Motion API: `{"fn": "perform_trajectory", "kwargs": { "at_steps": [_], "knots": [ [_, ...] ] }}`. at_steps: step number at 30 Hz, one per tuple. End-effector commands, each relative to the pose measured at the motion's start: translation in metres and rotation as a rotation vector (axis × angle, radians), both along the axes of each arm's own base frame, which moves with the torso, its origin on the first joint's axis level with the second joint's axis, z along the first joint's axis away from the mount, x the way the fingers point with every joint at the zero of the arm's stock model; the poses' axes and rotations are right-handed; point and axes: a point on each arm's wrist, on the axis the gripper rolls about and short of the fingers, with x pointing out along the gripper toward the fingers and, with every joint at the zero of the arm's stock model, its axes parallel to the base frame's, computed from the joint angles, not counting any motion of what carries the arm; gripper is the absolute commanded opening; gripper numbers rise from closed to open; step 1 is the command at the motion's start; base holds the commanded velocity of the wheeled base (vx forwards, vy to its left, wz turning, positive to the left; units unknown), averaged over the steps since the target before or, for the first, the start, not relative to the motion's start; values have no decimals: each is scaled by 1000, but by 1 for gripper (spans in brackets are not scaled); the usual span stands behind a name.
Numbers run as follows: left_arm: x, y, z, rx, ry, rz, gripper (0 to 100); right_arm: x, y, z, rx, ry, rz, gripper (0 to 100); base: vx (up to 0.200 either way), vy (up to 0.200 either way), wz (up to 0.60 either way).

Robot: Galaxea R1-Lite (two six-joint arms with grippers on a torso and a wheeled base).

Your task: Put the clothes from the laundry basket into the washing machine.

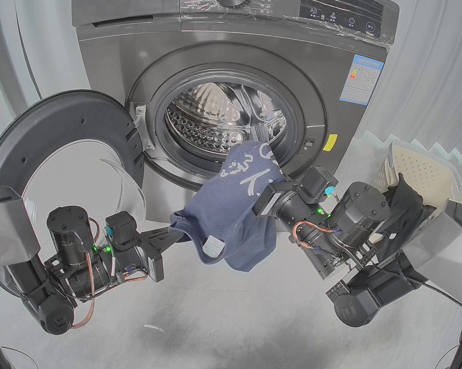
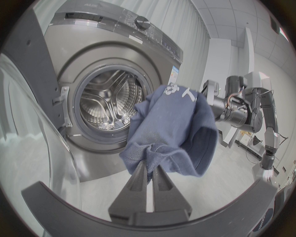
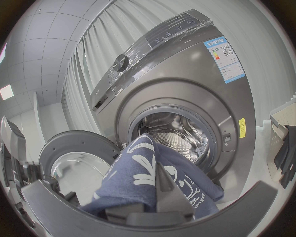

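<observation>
1. Far left: door (image 1: 60,119), swung open.
2. Left claw (image 2: 150,168), pinched shut on the blue shirt (image 1: 234,204), low edge.
3. Shirt hanging between both claws, just before the washing machine (image 1: 119,55) hole.
4. Right claw (image 3: 151,172), gripping the shirt's top.
5. Far right: laundry basket (image 1: 430,170) holding dark clothes (image 1: 407,203).

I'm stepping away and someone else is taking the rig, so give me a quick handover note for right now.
Left gripper: shut on the navy shirt, lower edge. Right gripper: shut on its upper part.
The shirt hangs before the drum of the washing machine, not inside; door open.
A dark garment drapes over the laundry basket.
To do: load the shirt, then that garment.
</observation>
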Motion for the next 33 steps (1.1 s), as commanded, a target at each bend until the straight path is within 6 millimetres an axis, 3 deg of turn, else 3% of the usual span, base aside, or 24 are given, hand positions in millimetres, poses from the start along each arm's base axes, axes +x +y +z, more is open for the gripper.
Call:
{"fn": "perform_trajectory", "kwargs": {
  "at_steps": [1,6,7,14,19,24,33],
  "knots": [
    [5,-2,-16,24,48,2,0,-6,0,9,16,-17,10,0,0,0,0],
    [4,-2,-18,27,55,1,0,-2,-4,9,13,-17,-3,0,0,0,0],
    [3,-2,-18,26,58,-1,100,0,-6,8,12,-15,-12,0,0,0,0],
    [-17,-1,-27,69,110,-61,100,18,-29,10,11,-24,-86,0,0,0,0],
    [-37,0,-40,143,153,-154,100,21,-31,11,5,-21,-96,0,0,0,0],
    [-40,-4,-36,141,122,-223,100,12,-15,6,-5,-8,-50,0,0,0,0],
    [-27,-16,-7,70,-7,-224,100,10,7,-20,-47,44,-3,0,0,0,0]
  ]
}}
